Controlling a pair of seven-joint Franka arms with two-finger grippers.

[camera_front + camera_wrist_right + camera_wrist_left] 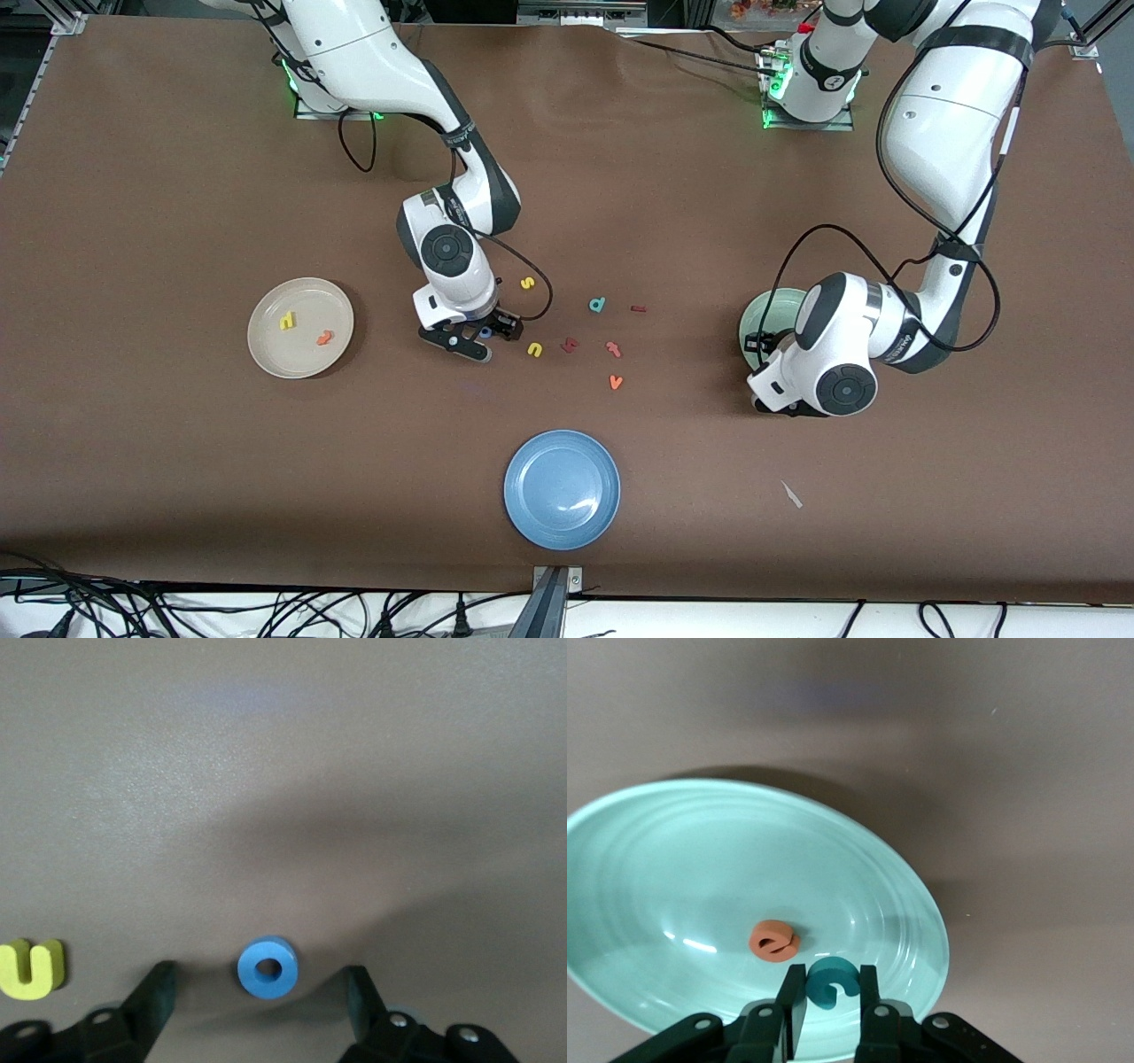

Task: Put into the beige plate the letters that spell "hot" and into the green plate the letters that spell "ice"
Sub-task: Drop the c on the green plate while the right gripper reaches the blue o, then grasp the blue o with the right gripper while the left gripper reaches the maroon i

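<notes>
My right gripper (257,992) sits low over the brown table (177,177), fingers spread, with the blue o (267,967) lying flat between them, touching neither. A ring has no long axis, so any closing line works. The yellow u (31,968) lies just beside one finger, clear of the gap. The beige plate (266,341), toward my right arm's end of the table, holds the yellow h (288,321) and orange t (325,338), with bare table between. My left gripper (826,997) moves over the green plate (673,842), clenched on the teal c (831,981) beside the orange e (773,941).
</notes>
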